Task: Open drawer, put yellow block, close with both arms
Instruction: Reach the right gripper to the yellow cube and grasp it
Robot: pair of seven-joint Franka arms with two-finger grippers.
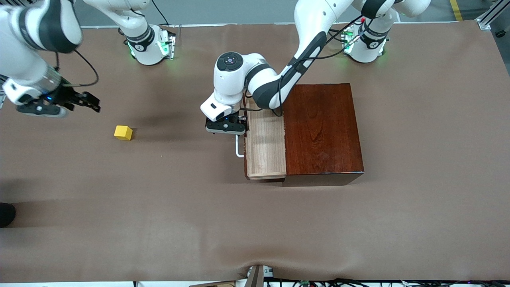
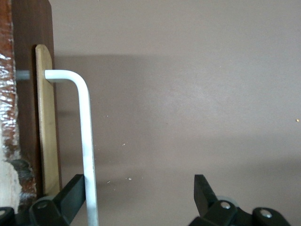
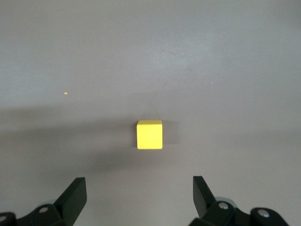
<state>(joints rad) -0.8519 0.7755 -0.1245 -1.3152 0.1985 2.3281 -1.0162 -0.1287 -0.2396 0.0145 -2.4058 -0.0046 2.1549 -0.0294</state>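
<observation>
The drawer (image 1: 265, 143) stands pulled out of the reddish-brown box (image 1: 322, 127) toward the right arm's end, its pale tray empty. My left gripper (image 1: 226, 126) is open at the white handle (image 1: 238, 148). In the left wrist view the handle bar (image 2: 87, 141) runs between the fingers, close against one finger (image 2: 70, 195), with the drawer front (image 2: 47, 122) beside it and the gripper (image 2: 138, 193) wide open. The yellow block (image 1: 123, 132) lies on the table toward the right arm's end. My right gripper (image 1: 89, 101) is open and empty, up in the air beside the block. In the right wrist view the block (image 3: 149, 134) sits ahead of the open gripper (image 3: 138, 193).
The brown table cover (image 1: 255, 223) stretches wide around the box and the block. The arm bases (image 1: 149, 46) stand along the table's edge farthest from the front camera. A dark object (image 1: 6, 214) pokes in at the table's edge at the right arm's end.
</observation>
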